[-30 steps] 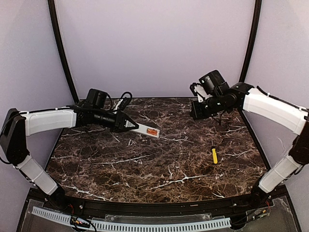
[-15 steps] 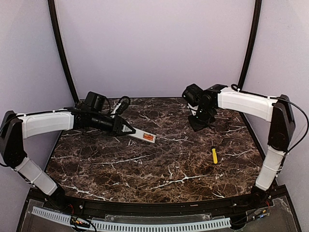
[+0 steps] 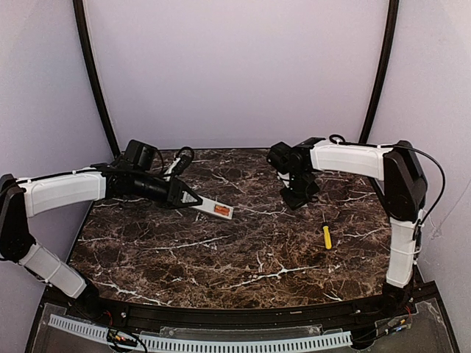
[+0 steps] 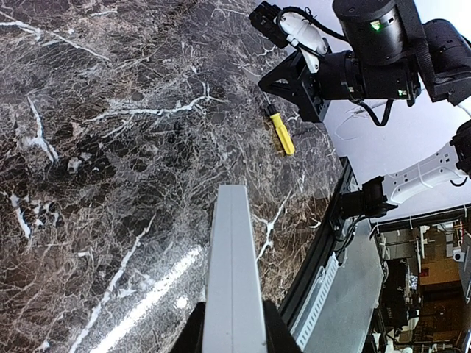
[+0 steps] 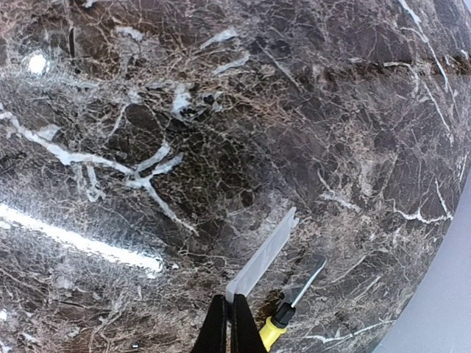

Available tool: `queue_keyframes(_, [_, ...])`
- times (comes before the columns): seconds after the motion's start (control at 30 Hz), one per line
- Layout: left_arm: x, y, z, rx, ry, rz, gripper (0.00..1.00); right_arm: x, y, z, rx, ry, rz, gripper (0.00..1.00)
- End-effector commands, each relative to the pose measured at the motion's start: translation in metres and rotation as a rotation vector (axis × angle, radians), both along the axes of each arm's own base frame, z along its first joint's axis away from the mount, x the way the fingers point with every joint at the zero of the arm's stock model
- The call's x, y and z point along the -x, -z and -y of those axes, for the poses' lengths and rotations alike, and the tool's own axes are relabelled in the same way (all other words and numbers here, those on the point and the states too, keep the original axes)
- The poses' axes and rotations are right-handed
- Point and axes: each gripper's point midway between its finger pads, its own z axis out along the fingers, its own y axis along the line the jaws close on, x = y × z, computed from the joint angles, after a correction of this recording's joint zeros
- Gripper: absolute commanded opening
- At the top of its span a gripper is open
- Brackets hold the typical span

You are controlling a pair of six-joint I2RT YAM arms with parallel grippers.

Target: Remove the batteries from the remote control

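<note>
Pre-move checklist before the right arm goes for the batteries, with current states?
1. Left gripper shut on the slim white remote control: ok.
2. Orange-copper batteries exposed in the bay, facing up: ok.
3. Right gripper free to pick: not ok, it is shut on a thin grey-white cover piece.
4. Yellow-handled screwdriver lying apart from both grippers on the dark marble table: ok.
5. Remote's far end touching the table: cannot tell.
</note>
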Motion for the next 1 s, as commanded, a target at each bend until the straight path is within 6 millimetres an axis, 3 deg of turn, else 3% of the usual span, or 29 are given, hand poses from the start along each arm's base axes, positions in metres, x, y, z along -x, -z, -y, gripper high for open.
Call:
queue_keyframes(0.0, [0.006,-0.003,-0.007,-0.009,-0.003,0.015,0.0,-0.004,0.009,-0.004,-0.009,-0.018,-0.026,0.0])
queue_keyframes(0.5, [0.0,-0.001,-0.002,-0.008,0.002,0.006,0.0,-0.006,0.024,-0.016,-0.108,-0.04,-0.075,0.14])
queue_keyframes(0.73, [0.002,0.005,-0.004,-0.019,-0.009,-0.015,0.0,-0.012,0.008,-0.035,-0.221,-0.07,-0.053,0.19])
queue_keyframes(0.97, [0.01,0.024,-0.004,0.014,-0.035,-0.076,0.0,-0.013,-0.015,-0.044,-0.353,-0.071,-0.007,0.25])
